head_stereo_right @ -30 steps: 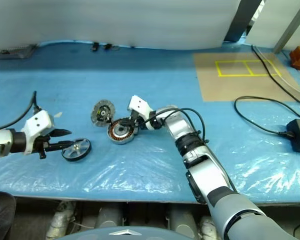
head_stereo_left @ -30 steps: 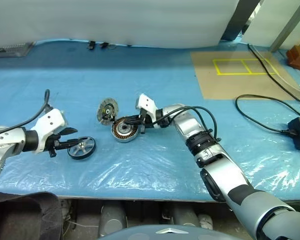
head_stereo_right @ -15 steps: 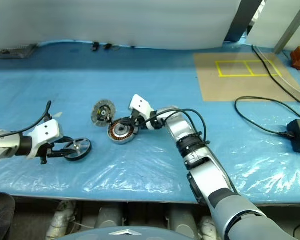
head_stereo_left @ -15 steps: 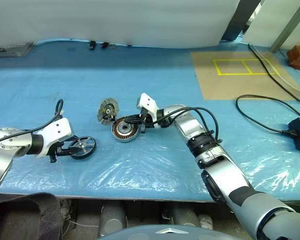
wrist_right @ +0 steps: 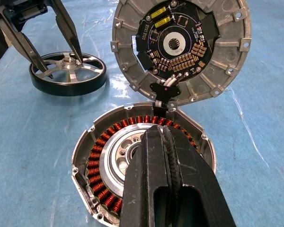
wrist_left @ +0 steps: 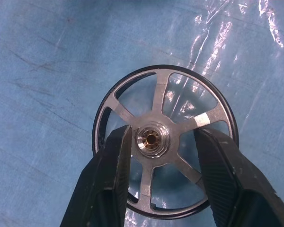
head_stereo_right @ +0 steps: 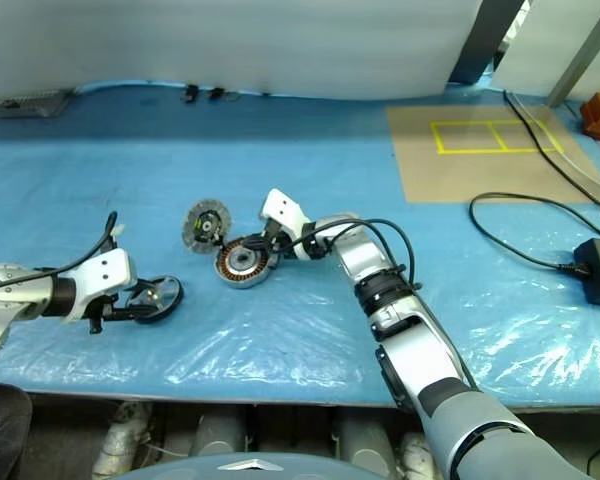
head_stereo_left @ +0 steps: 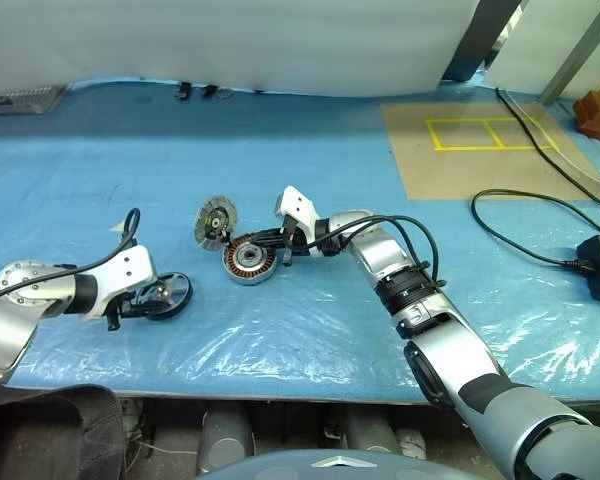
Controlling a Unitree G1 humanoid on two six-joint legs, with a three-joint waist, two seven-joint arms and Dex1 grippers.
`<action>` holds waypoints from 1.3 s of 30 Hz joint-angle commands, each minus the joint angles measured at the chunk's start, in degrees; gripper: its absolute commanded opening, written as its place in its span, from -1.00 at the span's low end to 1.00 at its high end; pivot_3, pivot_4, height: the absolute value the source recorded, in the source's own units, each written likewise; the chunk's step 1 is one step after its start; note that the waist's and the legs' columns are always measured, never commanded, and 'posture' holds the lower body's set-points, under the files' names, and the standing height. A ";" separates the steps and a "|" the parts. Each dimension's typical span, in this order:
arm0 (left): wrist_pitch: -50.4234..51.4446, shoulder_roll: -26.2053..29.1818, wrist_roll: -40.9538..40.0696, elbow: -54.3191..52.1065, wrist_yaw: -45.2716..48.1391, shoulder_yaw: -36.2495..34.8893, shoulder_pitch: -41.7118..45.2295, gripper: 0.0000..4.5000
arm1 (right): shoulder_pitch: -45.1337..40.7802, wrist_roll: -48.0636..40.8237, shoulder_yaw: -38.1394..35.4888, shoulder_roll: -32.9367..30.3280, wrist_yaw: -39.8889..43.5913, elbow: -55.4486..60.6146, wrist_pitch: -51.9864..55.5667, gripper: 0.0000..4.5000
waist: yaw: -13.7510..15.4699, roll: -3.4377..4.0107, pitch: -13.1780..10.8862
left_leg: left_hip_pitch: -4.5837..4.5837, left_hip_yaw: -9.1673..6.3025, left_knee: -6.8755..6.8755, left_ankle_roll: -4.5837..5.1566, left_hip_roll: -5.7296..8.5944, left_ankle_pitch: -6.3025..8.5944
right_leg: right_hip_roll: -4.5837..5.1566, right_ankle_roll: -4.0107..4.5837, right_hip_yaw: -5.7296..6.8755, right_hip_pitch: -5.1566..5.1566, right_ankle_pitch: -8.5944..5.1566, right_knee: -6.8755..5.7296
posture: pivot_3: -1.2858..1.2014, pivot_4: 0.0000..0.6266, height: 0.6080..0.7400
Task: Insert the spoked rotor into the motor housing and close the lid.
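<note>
Blue plastic sheeting (head_stereo_left: 280, 130) covers the long table, with a tan mat (head_stereo_left: 480, 150) marked in yellow tape at the far right and black cables (head_stereo_left: 525, 235) trailing beside it. From the head camera, the left gripper (head_stereo_left: 150, 296) has come down since a second ago and now sits low over the spoked rotor (head_stereo_left: 168, 294), which has kept its place flat on the sheet near the table's left front, hub axis pointing up. The right gripper (head_stereo_left: 276, 250) has not moved and rests its tip on the motor housing (head_stereo_left: 248, 259), which lies open-side up at the table's middle with its lid (head_stereo_left: 216, 218) standing nearly upright just behind it. One rotor, one housing and one lid are on the table. In the left wrist view, two black fingers (wrist_left: 109, 184) stand about half open to either side of the rotor's (wrist_left: 164, 142) brass-centred hub, reaching down through the gaps between its six spokes, with space left on both sides so nothing is gripped. In the right wrist view, the right gripper's (wrist_right: 168, 156) fingers are pressed fully together and hold nothing, lying across the housing's (wrist_right: 109, 161) ring of copper windings; the lid (wrist_right: 180, 47), joined by short wires, shows its circuit board, and the left gripper (wrist_right: 54, 45) straddles the rotor (wrist_right: 67, 73) beyond.
</note>
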State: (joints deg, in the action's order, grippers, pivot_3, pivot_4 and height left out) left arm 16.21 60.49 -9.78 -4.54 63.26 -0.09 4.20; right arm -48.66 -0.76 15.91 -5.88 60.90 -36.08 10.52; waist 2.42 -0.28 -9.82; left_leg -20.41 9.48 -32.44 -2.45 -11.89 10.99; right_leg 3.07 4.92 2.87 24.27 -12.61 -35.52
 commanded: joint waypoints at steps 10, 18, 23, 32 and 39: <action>5.35 0.74 -0.74 -2.18 1.88 -0.12 -4.39 -0.29 | -1.42 -1.52 -0.87 0.24 -0.34 1.85 -0.97 -1.00 | -0.09 0.05 0.01 | 0.17 0.03 0.08 0.00 0.02 0.00 | 0.01 0.00 -0.05 -0.08 0.00 0.00 | 0.03 -0.52 1.00; 6.12 -0.45 -0.69 -3.20 0.81 -0.67 -5.43 -0.29 | -1.38 -1.37 -0.73 -0.13 -0.21 1.73 -1.14 -1.00 | -0.08 0.05 0.01 | 0.19 0.04 0.10 0.00 0.03 0.00 | 0.01 0.00 -0.06 -0.08 -0.01 0.02 | 0.03 -0.52 1.00; 6.39 -2.49 -0.82 -2.78 -1.25 -2.09 -5.43 -0.29 | -1.85 -1.48 -0.86 -0.13 -0.19 1.44 -1.21 -1.00 | -0.05 0.09 0.02 | 0.20 0.05 0.11 0.00 0.03 0.00 | 0.01 0.00 -0.08 -0.08 -0.01 0.03 | 0.03 -0.52 1.00; 6.07 -2.97 0.46 -1.85 -2.82 -3.12 -5.17 0.72 | -1.94 -1.18 -0.76 0.25 -0.69 -0.11 -2.17 -1.00 | 0.03 0.13 0.01 | 0.21 0.05 0.06 0.01 0.01 0.01 | 0.00 0.01 -0.08 -0.10 0.00 -0.02 | 0.03 -0.52 1.00; 6.35 -2.35 0.32 -2.13 -1.41 -2.68 -5.93 0.80 | -2.06 -1.05 -0.59 0.05 -0.28 -0.31 -2.65 -1.00 | -0.06 0.16 -0.01 | 0.22 0.05 0.11 0.02 0.04 0.01 | 0.01 0.01 -0.09 -0.09 -0.01 0.01 | 0.03 -0.52 1.00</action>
State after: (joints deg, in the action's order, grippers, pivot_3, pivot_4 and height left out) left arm 22.17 57.41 -10.08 -6.89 61.20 -3.65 -0.55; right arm -49.29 -1.05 15.93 -6.04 60.49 -37.28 9.09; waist 2.36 -0.13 -9.83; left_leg -20.19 9.53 -32.33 -2.43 -11.85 11.00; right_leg 3.08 4.92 2.79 24.19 -12.61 -35.51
